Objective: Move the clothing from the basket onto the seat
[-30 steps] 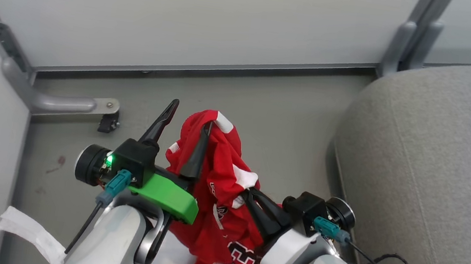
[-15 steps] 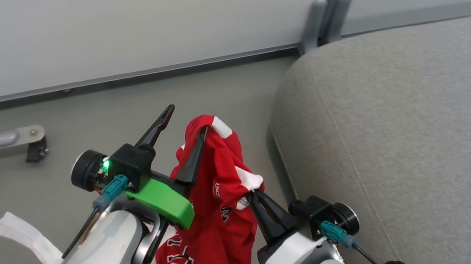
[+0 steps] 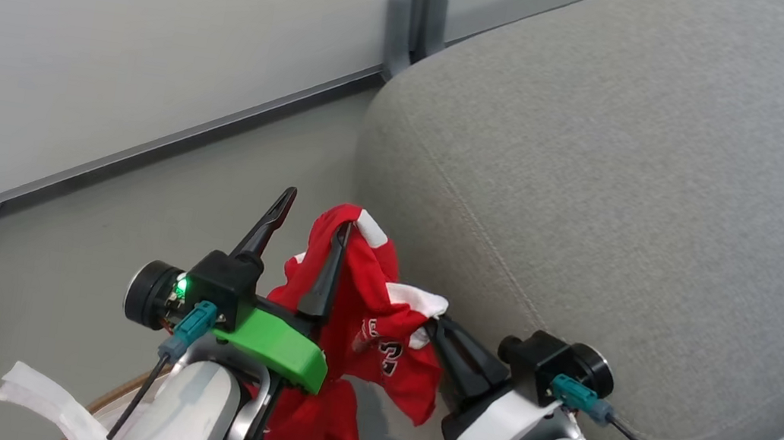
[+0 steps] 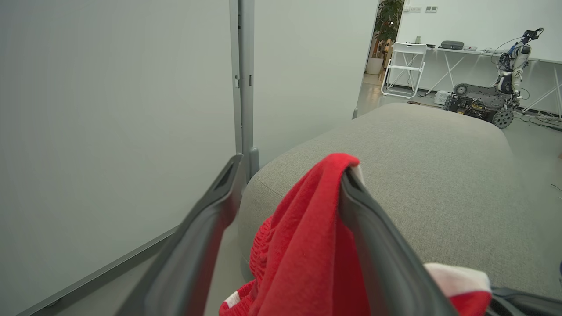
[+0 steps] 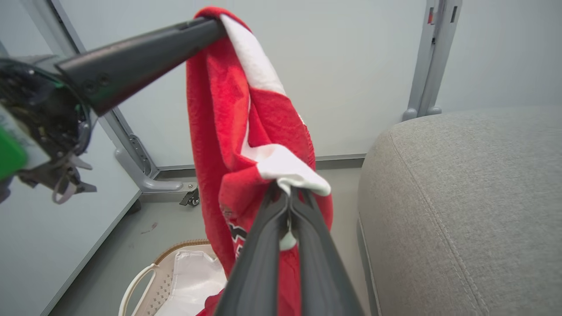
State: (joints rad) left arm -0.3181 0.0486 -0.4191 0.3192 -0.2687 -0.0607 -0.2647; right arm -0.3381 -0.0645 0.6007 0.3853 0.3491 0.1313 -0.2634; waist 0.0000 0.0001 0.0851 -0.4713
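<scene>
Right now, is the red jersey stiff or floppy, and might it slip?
Probably floppy: the red jersey sags in folds. It could slip off the open left claw, only draped over one finger; the right claw pinches it.

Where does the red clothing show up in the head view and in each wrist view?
Head view: clothing lower centre, strung between left gripper and right gripper.
Left wrist view: clothing bottom centre.
Right wrist view: clothing centre, hanging top to bottom.
Shared landmark: the grey seat, on the right in each.
</scene>
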